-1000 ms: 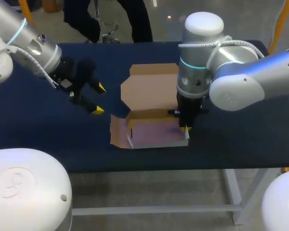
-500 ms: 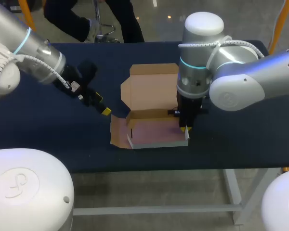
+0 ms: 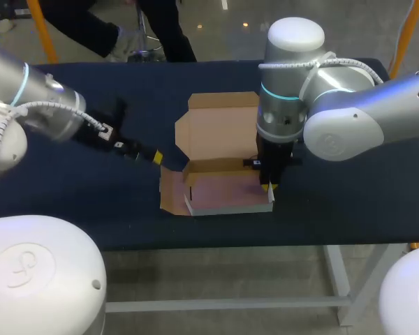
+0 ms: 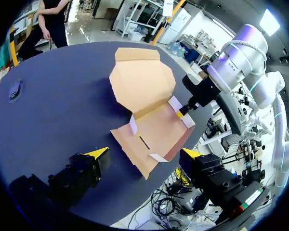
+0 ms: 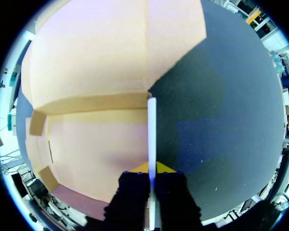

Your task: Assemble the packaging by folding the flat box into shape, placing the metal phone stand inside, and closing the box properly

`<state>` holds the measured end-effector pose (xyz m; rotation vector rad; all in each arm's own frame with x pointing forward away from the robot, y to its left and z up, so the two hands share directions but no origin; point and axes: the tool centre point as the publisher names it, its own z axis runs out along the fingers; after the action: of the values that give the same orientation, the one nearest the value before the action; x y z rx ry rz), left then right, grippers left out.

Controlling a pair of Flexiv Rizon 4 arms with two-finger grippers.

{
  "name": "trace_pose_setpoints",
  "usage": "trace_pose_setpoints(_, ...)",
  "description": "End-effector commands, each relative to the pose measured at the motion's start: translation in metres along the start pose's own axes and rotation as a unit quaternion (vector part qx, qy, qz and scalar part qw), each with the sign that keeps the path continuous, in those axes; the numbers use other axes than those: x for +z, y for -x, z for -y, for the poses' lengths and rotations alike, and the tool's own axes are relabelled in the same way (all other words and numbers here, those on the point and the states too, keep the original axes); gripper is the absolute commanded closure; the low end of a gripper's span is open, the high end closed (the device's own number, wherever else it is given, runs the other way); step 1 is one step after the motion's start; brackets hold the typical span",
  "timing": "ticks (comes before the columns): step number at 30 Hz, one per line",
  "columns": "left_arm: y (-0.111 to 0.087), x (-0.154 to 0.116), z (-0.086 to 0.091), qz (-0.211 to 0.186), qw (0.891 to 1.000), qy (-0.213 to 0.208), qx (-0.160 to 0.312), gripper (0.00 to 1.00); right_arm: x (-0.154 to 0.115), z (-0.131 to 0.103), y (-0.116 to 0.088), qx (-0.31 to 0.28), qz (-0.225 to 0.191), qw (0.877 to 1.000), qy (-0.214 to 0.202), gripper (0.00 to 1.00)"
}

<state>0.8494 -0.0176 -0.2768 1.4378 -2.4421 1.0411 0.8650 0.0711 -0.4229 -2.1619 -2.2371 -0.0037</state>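
One light, easily creased box [image 3: 220, 150]: right fingers [image 5: 164, 168] pinch its side wall [image 5: 151, 125], left fingers [image 4: 98, 153] gape wide near the flat flap [image 3: 171, 190], best taken by its edge.

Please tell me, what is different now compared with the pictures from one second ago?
The left gripper, fingers open, moved toward the cardboard box and is now close to its flat side flap, apparently not touching it. Nothing was taken hold of or let go. The right gripper stayed shut on the box's side wall, and the box did not shift.
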Motion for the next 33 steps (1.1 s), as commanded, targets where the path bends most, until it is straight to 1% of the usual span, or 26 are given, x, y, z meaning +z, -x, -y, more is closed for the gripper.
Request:
trace_pose_setpoints(1, -0.005, 0.000, -0.006, 0.067, 0.964, -0.066, -0.250, 0.00, 0.000, 0.000, 0.000, 0.000, 0.000, 1.000, -0.001, 1.00)
trace_pose_setpoints(2, -0.002, 0.003, -0.004, 0.074, 0.961, -0.053, -0.260, 0.00, 0.000, 0.000, 0.000, 0.000, 0.000, 1.000, -0.001, 1.00)
trace_pose_setpoints(3, 0.002, 0.006, -0.002, 0.086, 0.955, -0.054, -0.279, 0.00, 0.000, 0.000, 0.000, 0.000, 0.000, 1.000, -0.001, 1.00)
trace_pose_setpoints(4, 0.006, 0.009, -0.002, 0.071, 0.955, -0.034, -0.287, 0.00, 0.000, 0.000, 0.000, 0.000, 0.000, 1.000, -0.001, 1.00)
trace_pose_setpoints(5, 0.010, 0.011, -0.003, 0.069, 0.954, -0.023, -0.290, 0.00, 0.000, 0.000, 0.000, 0.000, 0.000, 1.000, -0.001, 1.00)
trace_pose_setpoints(6, 0.014, 0.013, -0.002, 0.074, 0.949, -0.015, -0.305, 0.00, 0.000, 0.000, 0.000, 0.000, 0.000, 1.000, -0.001, 1.00)
trace_pose_setpoints(7, 0.017, 0.015, -0.002, 0.072, 0.949, 0.006, -0.307, 0.00, 0.000, 0.000, 0.000, 0.000, 0.000, 1.000, -0.001, 1.00)
trace_pose_setpoints(8, 0.020, 0.018, -0.003, 0.072, 0.949, 0.017, -0.305, 0.00, 0.000, 0.000, 0.000, 0.000, 0.000, 1.000, -0.001, 1.00)
trace_pose_setpoints(10, 0.025, 0.023, -0.003, 0.081, 0.945, 0.037, -0.313, 0.00, 0.000, 0.000, 0.000, 0.000, 0.000, 1.000, -0.001, 1.00)
trace_pose_setpoints(17, 0.030, 0.039, -0.012, 0.069, 0.949, 0.085, -0.295, 0.00, 0.000, 0.000, 0.000, 0.000, 0.000, 1.000, -0.001, 1.00)
trace_pose_setpoints(18, 0.030, 0.041, -0.013, 0.066, 0.949, 0.091, -0.294, 0.09, 0.000, 0.000, 0.000, 0.000, 0.000, 1.000, -0.001, 1.00)
trace_pose_setpoints(19, 0.031, 0.045, -0.014, 0.072, 0.950, 0.095, -0.287, 0.14, 0.000, 0.000, 0.000, 0.000, 0.000, 1.000, -0.001, 1.00)
trace_pose_setpoints(20, 0.031, 0.048, -0.016, 0.071, 0.950, 0.100, -0.287, 0.14, 0.000, 0.000, 0.000, 0.000, 0.000, 1.000, -0.001, 1.00)
trace_pose_setpoints(21, 0.031, 0.050, -0.017, 0.071, 0.951, 0.104, -0.283, 0.18, 0.000, 0.000, 0.000, 0.000, 0.000, 1.000, -0.001, 1.00)
trace_pose_setpoints(22, 0.032, 0.053, -0.018, 0.073, 0.952, 0.107, -0.278, 0.19, 0.000, 0.000, 0.000, 0.000, 0.000, 1.000, -0.001, 1.00)
trace_pose_setpoints(23, 0.032, 0.055, -0.020, 0.071, 0.952, 0.111, -0.275, 0.25, 0.000, 0.000, 0.000, 0.000, 0.000, 1.000, -0.001, 1.00)
trace_pose_setpoints(24, 0.033, 0.058, -0.021, 0.070, 0.954, 0.114, -0.270, 0.35, 0.000, 0.000, 0.000, 0.000, 0.000, 1.000, -0.001, 1.00)
trace_pose_setpoints(25, 0.034, 0.060, -0.023, 0.070, 0.956, 0.114, -0.263, 0.39, 0.000, 0.000, 0.000, 0.000, 0.000, 1.000, -0.001, 1.00)
trace_pose_setpoints(29, 0.038, 0.069, -0.027, 0.064, 0.957, 0.120, -0.255, 0.35, 0.000, 0.000, 0.000, 0.000, 0.000, 1.000, -0.001, 1.00)
trace_pose_setpoints(31, 0.039, 0.074, -0.030, 0.059, 0.960, 0.120, -0.248, 0.36, 0.000, 0.000, 0.000, 0.000, 0.000, 1.000, -0.001, 1.00)
trace_pose_setpoints(33, 0.040, 0.076, -0.032, 0.054, 0.962, 0.112, -0.245, 0.37, 0.000, 0.000, 0.000, 0.000, 0.000, 1.000, -0.001, 1.00)
